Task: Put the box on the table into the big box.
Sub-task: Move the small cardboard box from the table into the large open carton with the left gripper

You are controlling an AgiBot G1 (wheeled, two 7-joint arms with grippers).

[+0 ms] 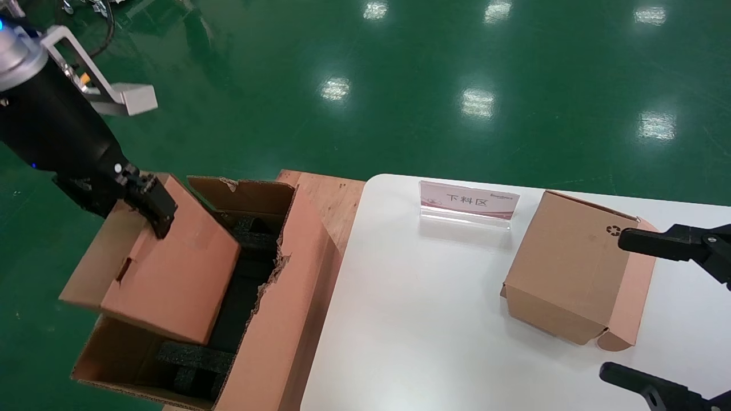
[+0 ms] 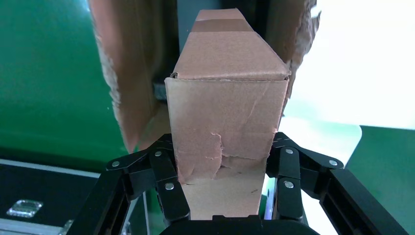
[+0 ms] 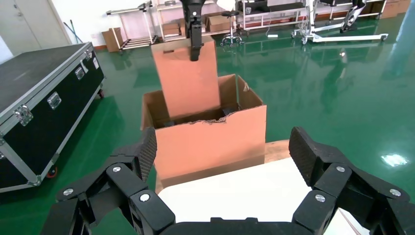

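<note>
Gripping the box (image 1: 165, 268) by its upper edge, the left gripper (image 1: 149, 202) holds it tilted over the big box's (image 1: 280, 319) open top, beside the desk's (image 1: 422, 319) left edge. Left wrist view: fingers (image 2: 166, 181) clamp both sides. Right wrist view: the right gripper (image 3: 222, 152) is spread open above the desk.

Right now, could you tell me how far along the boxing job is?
Done: the box is off the table. In hand: the left end effector holds it tilted over the big box, partly inside. Left: lower and release. The right end effector hovers open by another carton.
</note>
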